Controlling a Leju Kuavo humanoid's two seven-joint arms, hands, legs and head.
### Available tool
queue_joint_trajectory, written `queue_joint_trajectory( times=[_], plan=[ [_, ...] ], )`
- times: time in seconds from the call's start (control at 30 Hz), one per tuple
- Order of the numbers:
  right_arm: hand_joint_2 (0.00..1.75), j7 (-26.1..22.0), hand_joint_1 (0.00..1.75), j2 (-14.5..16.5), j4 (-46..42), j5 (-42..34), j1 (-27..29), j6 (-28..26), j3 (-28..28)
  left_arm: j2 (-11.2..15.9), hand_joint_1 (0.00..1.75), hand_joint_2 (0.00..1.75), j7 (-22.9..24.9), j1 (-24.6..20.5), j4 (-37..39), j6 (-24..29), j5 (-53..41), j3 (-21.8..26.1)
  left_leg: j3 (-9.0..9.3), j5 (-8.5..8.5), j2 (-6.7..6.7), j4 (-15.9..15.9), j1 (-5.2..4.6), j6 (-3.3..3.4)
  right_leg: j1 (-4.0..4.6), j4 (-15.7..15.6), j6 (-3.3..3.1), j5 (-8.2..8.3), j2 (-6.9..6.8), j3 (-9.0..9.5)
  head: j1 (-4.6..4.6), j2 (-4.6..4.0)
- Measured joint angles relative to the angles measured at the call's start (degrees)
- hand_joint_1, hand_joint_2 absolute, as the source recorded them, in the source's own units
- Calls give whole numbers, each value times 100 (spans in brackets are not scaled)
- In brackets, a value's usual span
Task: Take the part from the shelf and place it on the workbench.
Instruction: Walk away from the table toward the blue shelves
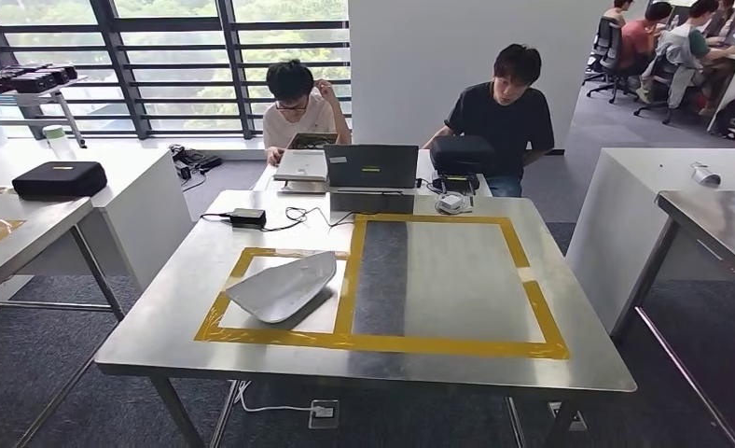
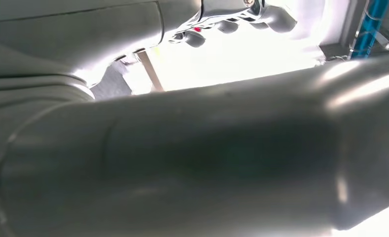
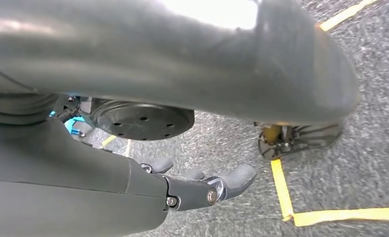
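The white curved part (image 1: 284, 285) lies on the steel workbench (image 1: 457, 280), inside the left of two boxes marked in yellow tape (image 1: 349, 289). No hand touches it. In the left wrist view my left hand (image 2: 232, 19) hangs with its dark fingers loosely apart, nothing in them, behind a broad grey thumb. My right hand (image 3: 202, 185) hangs over grey carpet, fingers stretched out and empty.
A laptop (image 1: 371, 166), a black power adapter (image 1: 248, 217) and cables sit at the workbench's far edge, where two people are seated. A second steel table (image 1: 28, 233) stands left, another (image 1: 718, 219) right. Yellow floor tape (image 3: 281, 192) runs beneath my right hand.
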Motion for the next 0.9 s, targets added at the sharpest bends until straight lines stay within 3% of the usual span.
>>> queue_joint_trajectory(
  times=[0.07,0.1,0.13,0.23,0.3,0.37,0.4,0.43,0.47,0.5,0.53,0.57,0.63,0.67,0.73,0.8,0.83,0.9],
  plan=[
    [0,0,0,-1,0,0,0,1,-4,-2,0,0,-2,-15,27,0,-1,12,529,137,-7,-741,23,-38,-32,100,73,64,4,-148,-21,0],
    [0,0,0,-2,0,0,2,1,-5,-3,0,0,-2,-22,38,0,-1,16,702,129,-18,-1020,18,-20,-36,137,114,95,7,-196,-27,1],
    [0,0,0,-3,0,-1,2,1,-7,-5,0,0,-3,-28,48,0,-1,21,776,75,-30,-1173,8,22,-33,161,152,129,11,-225,-31,1],
    [0,0,0,-3,0,4,11,5,-9,-15,0,0,-2,-36,74,0,-24,38,689,121,-32,-1182,-10,224,-40,172,267,196,20,-260,-16,1],
    [0,0,0,-4,0,24,23,25,-8,-45,0,0,-3,-46,147,0,-121,98,589,225,-15,-1192,-1,339,-54,430,331,-99,32,-374,2,0],
    [0,0,0,-5,0,53,26,46,-7,-72,0,0,-1,-100,455,-22,-75,279,457,343,-10,-1190,-6,389,-55,1092,359,-649,41,-587,27,0],
    [0,0,0,-6,0,72,26,56,-7,-62,0,0,25,-170,781,-108,169,416,385,407,-12,-1186,-16,398,-54,1447,360,-839,44,-669,37,0],
    [0,0,0,-8,0,93,25,71,-4,-25,0,0,113,-281,1231,-308,615,577,314,473,-17,-1182,-28,402,-51,1694,351,-903,45,-688,46,0],
    [0,0,0,-9,0,125,21,89,2,42,0,0,316,-421,1815,-672,1311,776,244,536,-23,-1178,-41,399,-45,1760,329,-839,47,-614,55,0],
    [0,0,0,-11,0,160,10,109,11,137,0,0,645,-567,2481,-1158,2178,1017,176,593,-24,-1172,-54,386,-34,1622,296,-696,51,-438,63,0],
    [0,0,0,-13,0,194,-9,128,22,242,0,0,1034,-686,3134,-1638,3061,1284,121,638,-15,-1165,-62,366,-16,1308,254,-556,59,-172,68,0],
    [0,0,0,-17,-3,220,-32,141,34,345,0,0,1460,-765,3762,-1982,3869,1570,72,676,6,-1156,-69,339,8,891,206,-515,70,140,71,0],
    [0,-3,0,-30,-9,240,-63,159,50,501,0,0,2372,-804,4842,-1935,4660,2003,24,745,70,-1150,-77,275,57,269,138,-553,89,542,61,0],
    [0,-5,0,-40,-13,235,-64,161,55,559,0,0,2945,-771,5343,-1672,4599,2112,18,783,100,-1157,-77,242,77,134,110,-589,95,604,54,1],
    [0,-6,0,-62,-13,237,-37,163,56,618,0,0,4190,-594,6193,-1184,3840,2134,2,840,127,-1168,-76,181,75,69,52,-509,102,544,47,1],
    [0,-5,0,-85,-13,296,-16,180,62,571,0,0,5032,-382,6758,-992,3063,2037,-109,633,83,-1006,-70,127,37,20,-18,-390,89,447,25,0],
    [0,-4,0,-95,-13,338,-18,203,73,537,0,0,5158,-316,6952,-989,2854,1972,-205,389,54,-770,-56,102,29,5,-41,-331,68,390,12,0],
    [0,-5,0,-113,-13,408,-37,258,113,522,0,0,4943,-270,7261,-1111,2613,1849,-379,-126,27,-84,-34,46,40,9,-63,-226,17,241,-9,0]
  ],
)
